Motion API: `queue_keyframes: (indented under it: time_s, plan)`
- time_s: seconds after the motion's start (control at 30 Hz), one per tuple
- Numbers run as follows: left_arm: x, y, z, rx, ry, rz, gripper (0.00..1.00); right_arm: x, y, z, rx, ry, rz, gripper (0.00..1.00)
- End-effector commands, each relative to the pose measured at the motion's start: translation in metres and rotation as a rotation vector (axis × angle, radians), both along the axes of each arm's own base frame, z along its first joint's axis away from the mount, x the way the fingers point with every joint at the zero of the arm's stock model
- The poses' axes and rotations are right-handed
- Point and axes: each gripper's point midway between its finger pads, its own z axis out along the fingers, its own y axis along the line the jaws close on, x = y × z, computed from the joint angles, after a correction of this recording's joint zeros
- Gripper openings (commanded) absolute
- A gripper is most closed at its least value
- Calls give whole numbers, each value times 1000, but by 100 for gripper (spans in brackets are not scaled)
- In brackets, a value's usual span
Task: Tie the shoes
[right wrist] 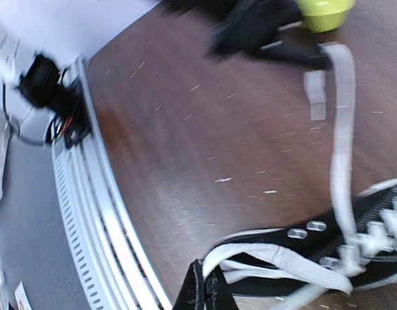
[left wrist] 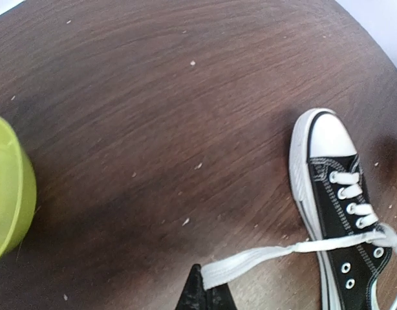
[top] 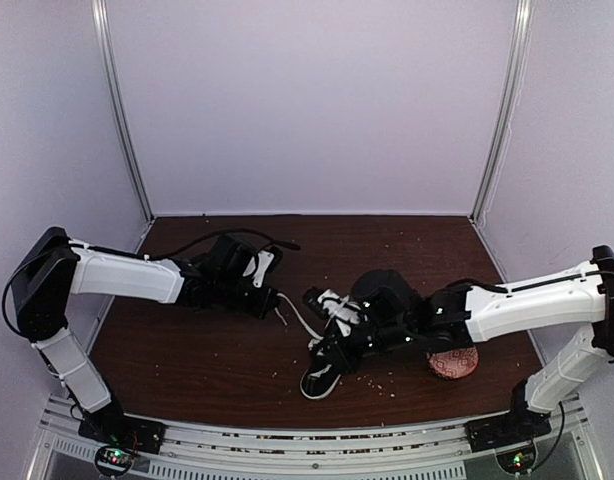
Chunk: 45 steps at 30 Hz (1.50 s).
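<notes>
**Sneaker lacing: both strands pinched, first cross made**

**Top view:**
- The left gripper (top: pixel 270 300) is closed. A white lace strand (top: pixel 299 320) runs from its tips across the table (top: pixel 187 350) to the sneaker (top: pixel 320 380).
- The right gripper (top: pixel 335 345) sits directly over the sneaker's lacing, and its own body hides its jaws from here.
- A round patterned object (top: pixel 453 363) lies under the right forearm, apart from the sneaker.

**Left wrist:**
- The fingertips (left wrist: pixel 200 294) are pinched on the strand end. The strand runs nearly straight off to the tool's right, into the upper eyelets.
- The sneaker sits on its sole to the tool's right, with the toe cap pointing away from the tool.
- A green bowl (left wrist: pixel 4 187) is well off to the tool's left and plays no part.

**Right wrist (blurred):**
- The jaws are closed narrow. A second strand (right wrist: pixel 269 261) seems to start right at the tips, so it reads as pinched, though the blur leaves some doubt.
- The sneaker is just ahead of the tool and to its right.
- The left gripper is far ahead, holding its strand out.

**Step:** This looks like the stage with both ends drawn out to either side, after the first cross. A first knot shows, but no bow.

**Next move:**
- The two ends need to be tied into a bow above the tongue.
- One gripper will likely have to let go and regrasp to pass its end under the other.
- Nothing pins the sneaker down, so a hard pull may drag it.
</notes>
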Motion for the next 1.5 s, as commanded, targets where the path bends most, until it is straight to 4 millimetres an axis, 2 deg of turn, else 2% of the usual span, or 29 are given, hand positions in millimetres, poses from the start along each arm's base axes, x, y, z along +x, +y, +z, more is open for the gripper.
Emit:
queue_keyframes:
  time_s: [0.0, 0.03, 0.1, 0.17, 0.2, 0.27, 0.33, 0.43, 0.5, 0.53, 0.63, 0.77, 0.87, 0.97, 1.17, 1.2, 1.27, 1.37, 1.4, 1.43, 1.47]
  plan:
    - [10, -27, 24, -82, -28, -93, 0, -35, 34, -12, -30, -23, 170, 10]
    - [11, -29, 28, -91, -33, -102, 0, -36, 34, -16, -37, -22, 169, 17]
    - [11, -32, 35, -104, -45, -125, 0, -30, 29, -13, -39, -37, 128, 39]
    - [8, -34, 42, -118, -60, -155, 0, -19, 18, -2, -19, -74, 75, 56]
    - [7, -35, 44, -125, -66, -168, 0, -15, 13, 8, -1, -95, 53, 62]
    - [4, -37, 50, -138, -77, -192, 0, -2, -1, 31, 32, -138, -4, 69]
    - [1, -39, 54, -147, -82, -217, 0, 11, -14, 44, 58, -160, -50, 72]
    - [-5, -43, 66, -185, -100, -257, 0, 43, -37, 48, 74, -150, -181, 75]
    - [-8, -45, 74, -213, -117, -273, 0, 61, -47, 38, 65, -119, -236, 74]
    - [-8, -45, 78, -222, -126, -277, 0, 67, -49, 33, 60, -106, -242, 69]
    - [-5, -46, 85, -222, -140, -274, 0, 66, -37, 24, 61, -67, -175, 61]
    - [-8, -53, 93, -239, -148, -320, 0, 76, -28, 18, 66, -57, -207, 63]
    - [-11, -56, 98, -251, -154, -346, 0, 95, -23, 21, 66, -81, -259, 65]
    - [-12, -59, 98, -252, -148, -368, 0, 110, -13, 24, 83, -87, -262, 60]
    - [-14, -63, 97, -261, -132, -392, 0, 121, 16, 22, 66, -103, -178, 58]
    - [-14, -63, 96, -263, -131, -394, 0, 124, 18, 21, 55, -108, -171, 54]
    - [-14, -64, 98, -266, -137, -393, 0, 127, 21, 19, 38, -111, -158, 41]
    - [-12, -63, 97, -259, -137, -383, 0, 127, 18, 21, 33, -120, -156, 9]
    - [-12, -62, 96, -257, -137, -378, 0, 127, 16, 21, 31, -125, -164, 1]
    - [-12, -62, 96, -258, -136, -374, 6, 127, 12, 23, 31, -131, -177, 0]
    - [-12, -61, 95, -261, -132, -365, 18, 128, 6, 23, 32, -135, -198, 0]
